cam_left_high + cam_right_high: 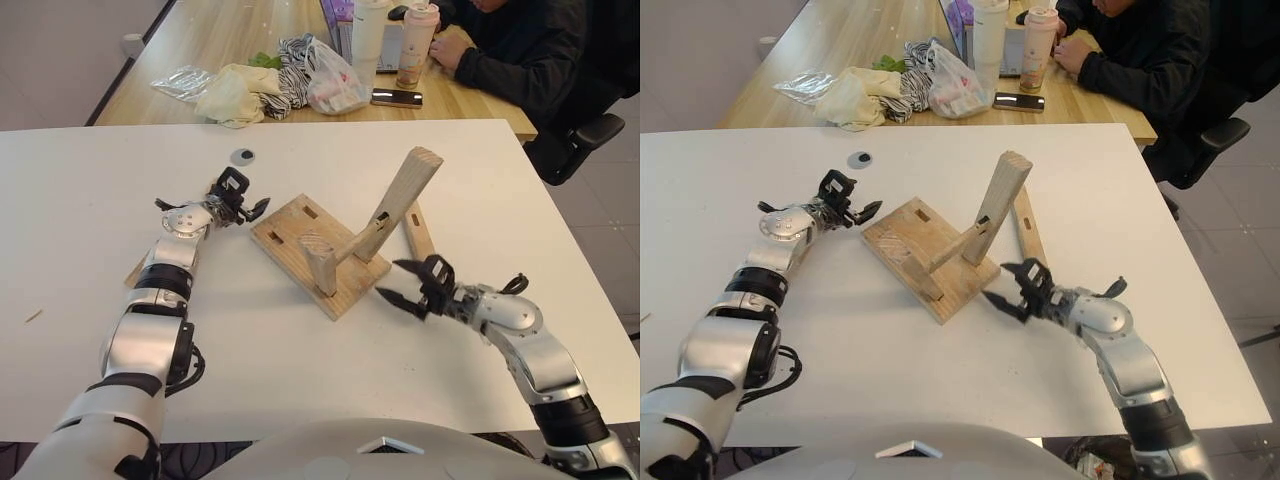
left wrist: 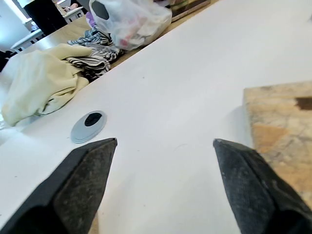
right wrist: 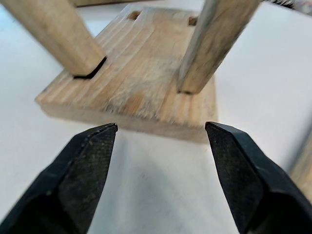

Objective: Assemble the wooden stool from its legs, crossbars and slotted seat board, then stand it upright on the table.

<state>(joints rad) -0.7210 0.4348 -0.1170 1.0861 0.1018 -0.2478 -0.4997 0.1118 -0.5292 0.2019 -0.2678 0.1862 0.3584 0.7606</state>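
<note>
Showing stiff, probably light seat board (image 1: 290,240), best pinched at edge facing right gripper (image 1: 388,279), fingers apart; left gripper (image 1: 250,195) likewise apart.

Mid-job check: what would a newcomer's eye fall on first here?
The seat board lies flat mid-table, a tall leg slanting up from its right side, a short leg slotted near its front. The open left gripper sits by its left corner, the open right gripper by its near-right edge.

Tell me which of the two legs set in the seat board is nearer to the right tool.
The tall leg on the right side of the seat board, closest to the right tool; the shorter-looking leg stands farther left.
</note>
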